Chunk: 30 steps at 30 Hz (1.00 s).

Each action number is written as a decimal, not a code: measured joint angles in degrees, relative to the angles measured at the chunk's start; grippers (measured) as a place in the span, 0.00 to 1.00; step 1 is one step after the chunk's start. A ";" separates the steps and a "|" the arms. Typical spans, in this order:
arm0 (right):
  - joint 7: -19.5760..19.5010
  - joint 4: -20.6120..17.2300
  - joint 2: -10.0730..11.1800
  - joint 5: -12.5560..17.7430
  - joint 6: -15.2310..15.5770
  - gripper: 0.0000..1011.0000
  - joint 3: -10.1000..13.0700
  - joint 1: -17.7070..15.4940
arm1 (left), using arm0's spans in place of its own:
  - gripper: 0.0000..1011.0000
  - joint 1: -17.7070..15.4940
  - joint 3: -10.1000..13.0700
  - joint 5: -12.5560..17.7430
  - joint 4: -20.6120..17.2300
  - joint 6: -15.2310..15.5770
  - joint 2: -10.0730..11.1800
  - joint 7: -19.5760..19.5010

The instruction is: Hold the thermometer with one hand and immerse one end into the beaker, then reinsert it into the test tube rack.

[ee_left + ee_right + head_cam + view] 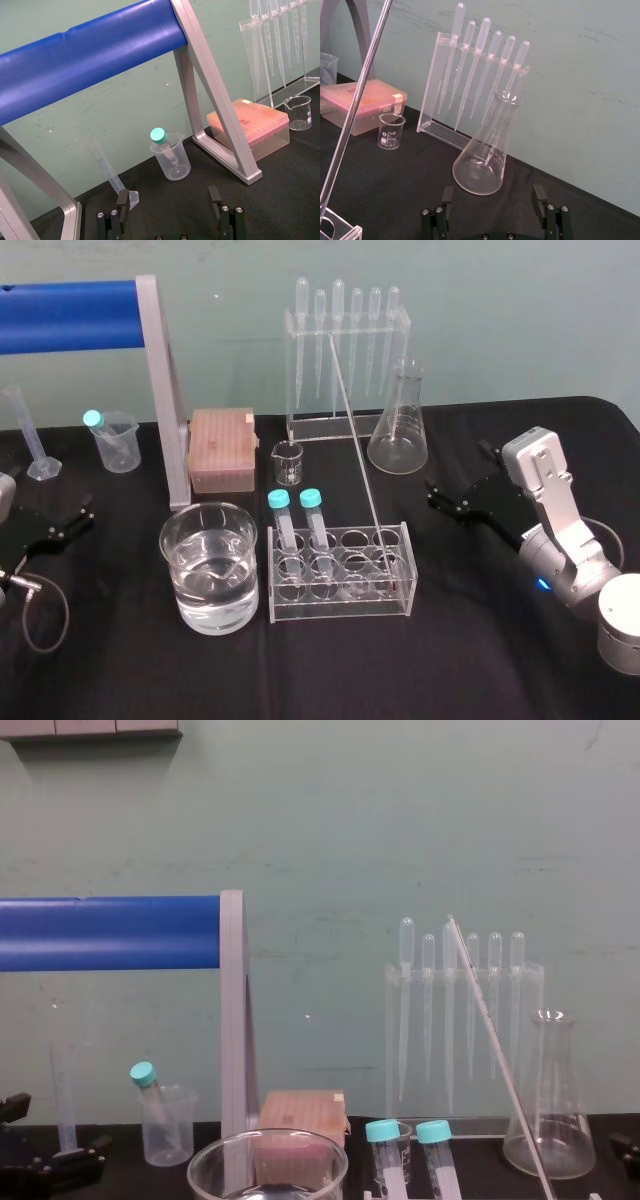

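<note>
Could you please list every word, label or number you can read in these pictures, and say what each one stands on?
No text can be read in full.
On the small beaker: white printed marks, too blurred to read.
On the graduated cylinder: faint scale marks, too blurred to read.
On the thermometer: no legible digits.

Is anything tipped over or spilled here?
Nothing is spilled. The long thin clear glass thermometer leans steeply in the clear test tube rack instead of standing straight. The left gripper and right gripper sit open at the sides.
</note>
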 joint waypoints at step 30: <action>0.00 0.00 0.00 0.00 0.00 0.99 0.00 0.00 | 1.00 0.00 0.00 0.00 0.00 0.00 0.00 0.00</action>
